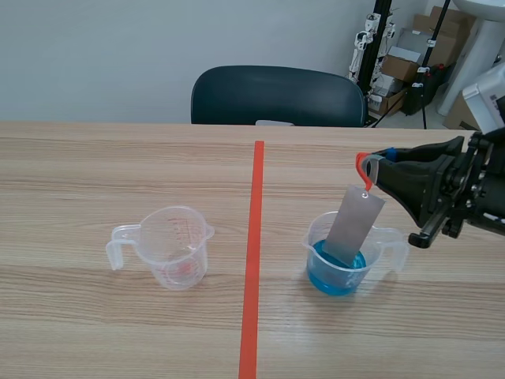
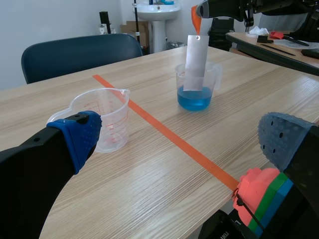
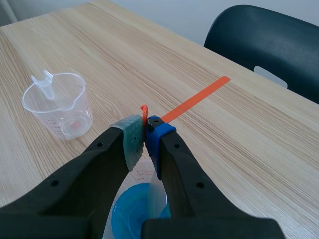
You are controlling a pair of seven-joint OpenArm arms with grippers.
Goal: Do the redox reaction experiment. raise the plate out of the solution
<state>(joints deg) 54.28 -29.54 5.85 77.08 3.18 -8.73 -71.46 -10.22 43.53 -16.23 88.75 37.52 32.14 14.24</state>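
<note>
On the right, the right gripper (image 1: 377, 168) is closed on the orange hook (image 1: 362, 165), so the plate (image 1: 353, 225) hangs down into the cup (image 1: 315, 230) of blue solution (image 1: 331, 280).

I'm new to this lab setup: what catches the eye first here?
A grey metal plate hangs by an orange-red tab from the right pincer, its lower end inside a clear measuring cup of bright blue solution, right of the tape line. Left of it stands a second cup, apparently empty.
</note>
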